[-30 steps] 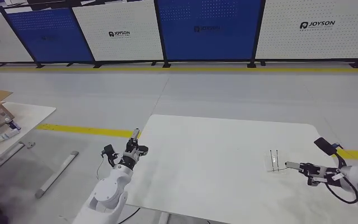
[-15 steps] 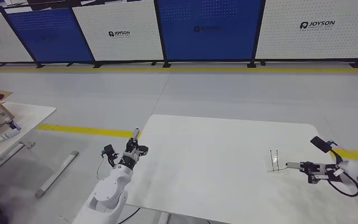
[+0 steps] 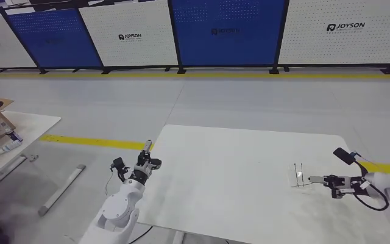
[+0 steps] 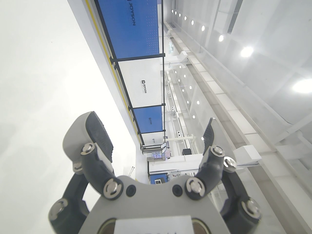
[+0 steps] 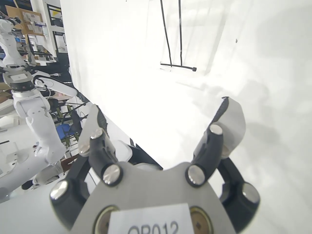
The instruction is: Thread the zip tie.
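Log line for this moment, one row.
stage: pre-grasp | right hand: open, short of zip ties, not touching | zip ties: three, on clear sheet | left hand: open, empty, at table edge

White arms (image 3: 119,210) with black cables (image 3: 376,208); right gripper (image 5: 160,108) has grey plate (image 5: 146,188), silver screws (image 5: 111,171), black ribbed pads (image 5: 101,119).

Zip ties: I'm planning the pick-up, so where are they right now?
In the top view the zip ties lie on a clear sheet near the table's right edge, just ahead of the open right gripper and not touching it.
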